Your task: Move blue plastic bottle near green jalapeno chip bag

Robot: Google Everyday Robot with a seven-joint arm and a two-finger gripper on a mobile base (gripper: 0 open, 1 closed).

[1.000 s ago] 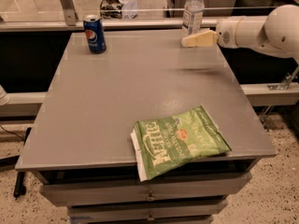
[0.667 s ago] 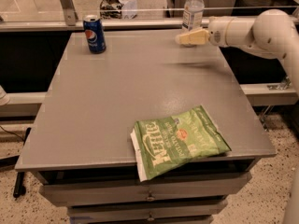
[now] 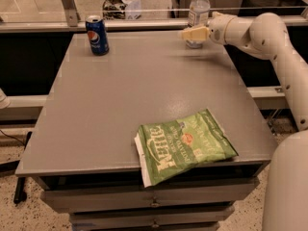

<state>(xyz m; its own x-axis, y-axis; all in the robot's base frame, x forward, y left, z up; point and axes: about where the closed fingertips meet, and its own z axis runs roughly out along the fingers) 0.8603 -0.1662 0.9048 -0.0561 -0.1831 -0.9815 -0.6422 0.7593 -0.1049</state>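
The blue plastic bottle [image 3: 198, 7], clear with a white cap, stands upright at the far right edge of the grey table [image 3: 144, 90]. My gripper [image 3: 188, 33] reaches in from the right and is level with the bottle's lower part, covering some of it. Whether it touches the bottle cannot be told. The green jalapeno chip bag [image 3: 185, 144] lies flat at the front edge of the table, slightly overhanging it, well apart from the bottle.
A dark-blue Pepsi can [image 3: 97, 35] stands at the far left of the table. My white arm [image 3: 284, 66] runs down the right side. Drawers sit under the table front. A rail and glass run behind the table.
My gripper has moved left along the table's far edge and now overlaps the bottle's lower part. The bottle, can and chip bag have not moved.
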